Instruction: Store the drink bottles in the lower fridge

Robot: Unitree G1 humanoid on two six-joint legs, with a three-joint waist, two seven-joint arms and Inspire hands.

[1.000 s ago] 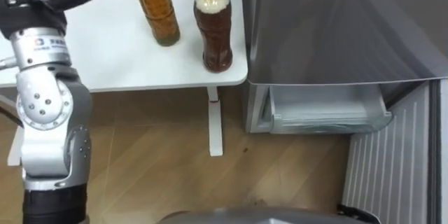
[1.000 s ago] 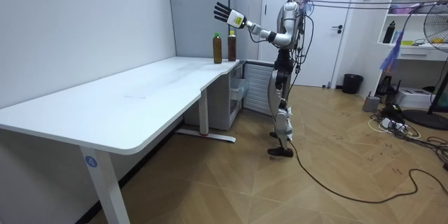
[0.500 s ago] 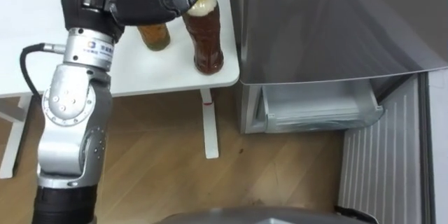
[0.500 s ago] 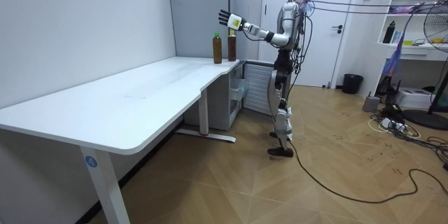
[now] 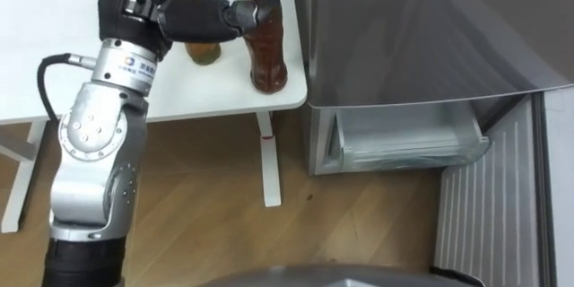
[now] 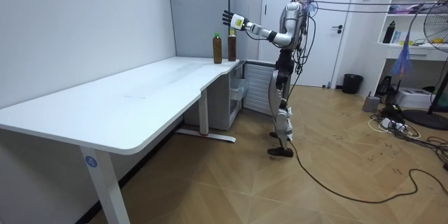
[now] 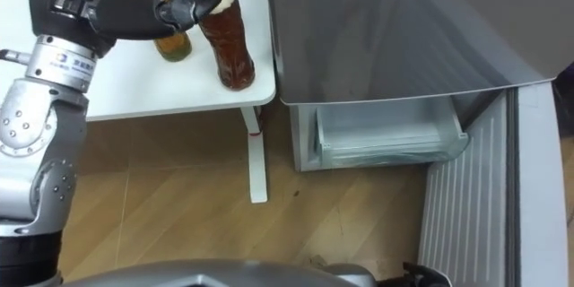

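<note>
Two drink bottles stand at the white desk's corner beside the fridge. The dark tea bottle (image 5: pixel 266 49) with a yellow cap is nearest the fridge. An amber bottle (image 5: pixel 203 50) stands to its left, partly hidden by my left hand (image 5: pixel 170 13). That hand is open, reaching over the desk, and its thumb shows in front of the dark bottle's neck just under the cap. The same hand (image 7: pixel 117 13) and dark bottle (image 7: pixel 230 49) show in the right eye view. In the room view my left hand (image 6: pixel 227 19) hovers above both bottles (image 6: pixel 232 45).
The grey fridge (image 5: pixel 413 27) stands right of the desk (image 5: pixel 179 99). Its lower drawer (image 5: pixel 408 143) is pulled out over the wood floor, and the ribbed door (image 5: pixel 498 224) hangs open at the right. A desk leg (image 5: pixel 269 157) stands near the drawer.
My left hand came down above the desk toward the bottles, and its thumb now shows in front of the dark bottle's neck. The head camera shifted slightly.
</note>
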